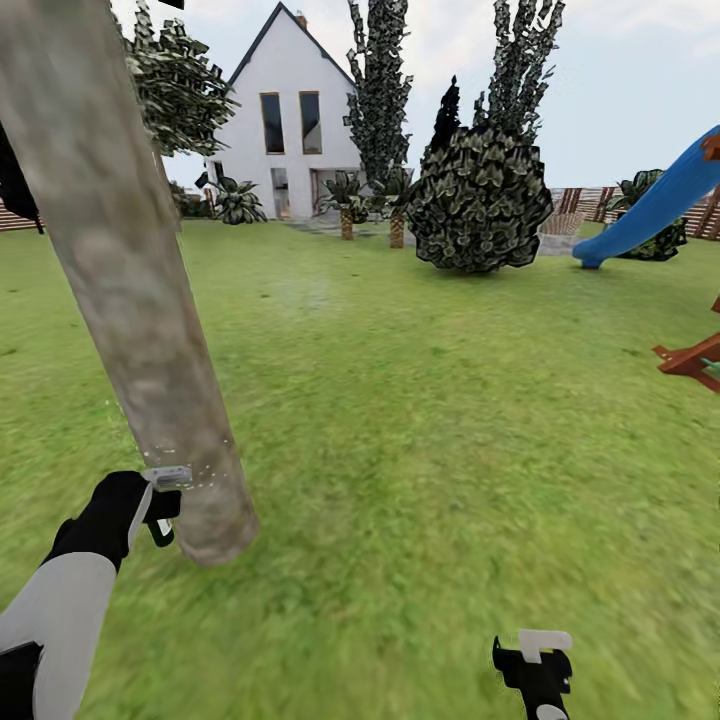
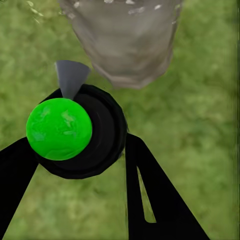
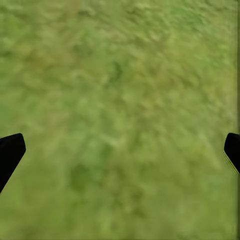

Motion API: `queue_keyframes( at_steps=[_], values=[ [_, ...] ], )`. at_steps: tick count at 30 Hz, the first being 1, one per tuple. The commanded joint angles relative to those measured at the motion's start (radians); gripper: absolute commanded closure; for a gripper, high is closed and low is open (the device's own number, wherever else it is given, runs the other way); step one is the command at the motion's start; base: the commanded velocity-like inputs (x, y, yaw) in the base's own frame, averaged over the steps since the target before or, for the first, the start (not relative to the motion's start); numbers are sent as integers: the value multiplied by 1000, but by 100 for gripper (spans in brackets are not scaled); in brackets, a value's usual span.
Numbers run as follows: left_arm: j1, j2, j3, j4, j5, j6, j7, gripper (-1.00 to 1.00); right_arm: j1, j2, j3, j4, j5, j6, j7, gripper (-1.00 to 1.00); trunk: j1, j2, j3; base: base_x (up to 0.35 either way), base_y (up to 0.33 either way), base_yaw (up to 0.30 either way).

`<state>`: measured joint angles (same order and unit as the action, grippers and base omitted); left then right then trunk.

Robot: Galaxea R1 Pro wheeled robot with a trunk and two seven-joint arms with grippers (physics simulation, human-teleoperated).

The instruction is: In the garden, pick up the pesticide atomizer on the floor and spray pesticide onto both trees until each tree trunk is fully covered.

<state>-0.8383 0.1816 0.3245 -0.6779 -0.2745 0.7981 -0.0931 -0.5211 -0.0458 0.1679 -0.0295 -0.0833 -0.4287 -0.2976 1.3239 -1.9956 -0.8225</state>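
Note:
A thick, mottled tan-grey tree trunk leans across the left of the head view, its base standing in the lawn. My left gripper is low beside that base, shut on the pesticide atomizer. In the left wrist view the atomizer is a round black body with a bright green ball on top, and its grey nozzle points at the trunk. Tiny white pesticide specks dot the bark near the nozzle. My right gripper hangs open over bare grass, its fingertips far apart.
Open lawn stretches ahead and to the right. A big round bush stands in the middle distance, with a white house and dark narrow trees behind it. A blue slide and a red-brown wooden frame are at the right.

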Motion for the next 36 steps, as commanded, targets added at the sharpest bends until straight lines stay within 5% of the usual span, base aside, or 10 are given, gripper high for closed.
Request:
queue_keyframes(
  at_steps=[1,36],
  values=[
    [-1,-1,4,-2,-11,4,-10,100,0,1,8,0,-9,-2,-2,-100,0,0,-1,157,-263,0],
    [10,4,8,13,-22,0,6,100,0,5,8,0,-9,-3,0,-100,0,0,-1,98,-268,124]
  ],
)
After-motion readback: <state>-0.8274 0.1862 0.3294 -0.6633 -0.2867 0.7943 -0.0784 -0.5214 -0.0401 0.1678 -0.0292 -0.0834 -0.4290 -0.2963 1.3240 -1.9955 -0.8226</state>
